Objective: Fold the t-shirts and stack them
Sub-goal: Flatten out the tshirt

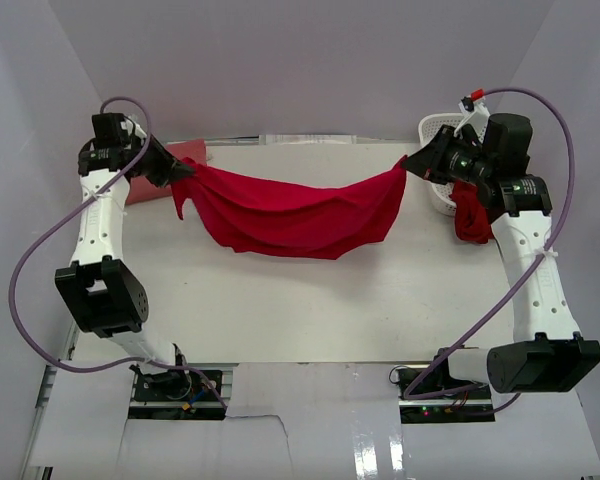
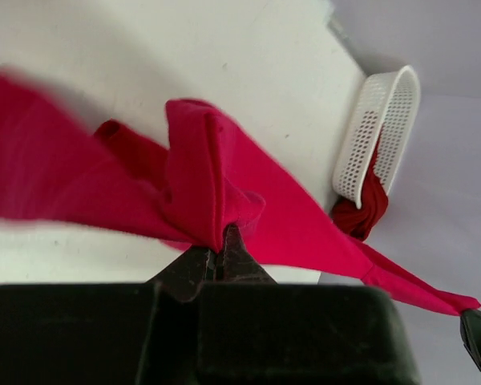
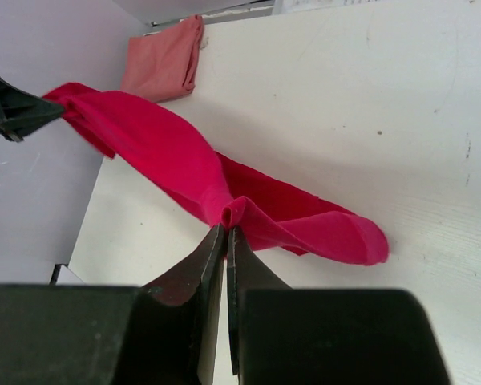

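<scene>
around: a white lattice basket [image 1: 436,128] sits at the far right corner of the bench [image 1: 310,320], close by the right arm, with a darker red shirt [image 1: 470,222] spilling over its rim; a salmon-pink shirt [image 3: 164,68] lies at the far left corner.
arms: both reach over the far half of the bench, one at each side edge, tips turned towards each other.
left end effector [image 1: 183,172]: clenched on a bunched corner of the crimson t-shirt [image 1: 290,215].
right end effector [image 1: 410,163]: clenched on the opposite corner.
crimson t-shirt: strung between the two, sagging in the middle; its lowest fold may rest on the bench, hard to say from here.
</scene>
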### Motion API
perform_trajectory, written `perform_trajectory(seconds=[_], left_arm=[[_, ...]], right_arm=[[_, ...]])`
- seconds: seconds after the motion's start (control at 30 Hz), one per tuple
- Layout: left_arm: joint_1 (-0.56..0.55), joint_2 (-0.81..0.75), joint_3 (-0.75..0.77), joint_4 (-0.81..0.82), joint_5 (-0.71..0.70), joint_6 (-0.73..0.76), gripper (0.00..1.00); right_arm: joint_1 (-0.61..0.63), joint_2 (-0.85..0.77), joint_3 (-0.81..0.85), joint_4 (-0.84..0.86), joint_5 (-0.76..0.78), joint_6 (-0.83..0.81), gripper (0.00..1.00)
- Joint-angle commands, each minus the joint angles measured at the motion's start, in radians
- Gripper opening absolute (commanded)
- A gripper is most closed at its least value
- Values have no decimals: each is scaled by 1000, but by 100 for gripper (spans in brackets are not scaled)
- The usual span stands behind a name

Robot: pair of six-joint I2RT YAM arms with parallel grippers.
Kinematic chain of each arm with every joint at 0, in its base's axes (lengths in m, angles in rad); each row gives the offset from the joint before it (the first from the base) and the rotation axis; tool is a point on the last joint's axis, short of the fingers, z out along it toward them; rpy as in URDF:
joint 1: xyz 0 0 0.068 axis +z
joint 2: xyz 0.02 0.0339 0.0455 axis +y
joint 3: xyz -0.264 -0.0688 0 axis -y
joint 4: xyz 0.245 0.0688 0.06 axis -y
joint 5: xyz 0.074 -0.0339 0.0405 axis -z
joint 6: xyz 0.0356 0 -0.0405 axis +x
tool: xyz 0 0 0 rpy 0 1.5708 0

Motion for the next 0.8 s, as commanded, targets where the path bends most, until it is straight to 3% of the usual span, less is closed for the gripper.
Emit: perform_trajectory(seconds=[0.0,0.17,0.4,0.57,0.77], left_arm=[[-20,-174,-83,-8,-30,-18,0],[-24,-428,-378,-30,-141,-32,0],[-27,-562,-707,-140,-245,-91,0],[-29,-512,-756,-134,-330,-96,0],[-29,-363,-698,-128,-339,-21,2]], right_arm=[[2,-31,0,-25,9,-41,8],[32,-136,-185,-57,66,-55,8],[103,-202,-409,-59,164,-59,8],[154,-177,-446,-37,186,-56,8],[185,-136,-433,-20,204,-56,8]])
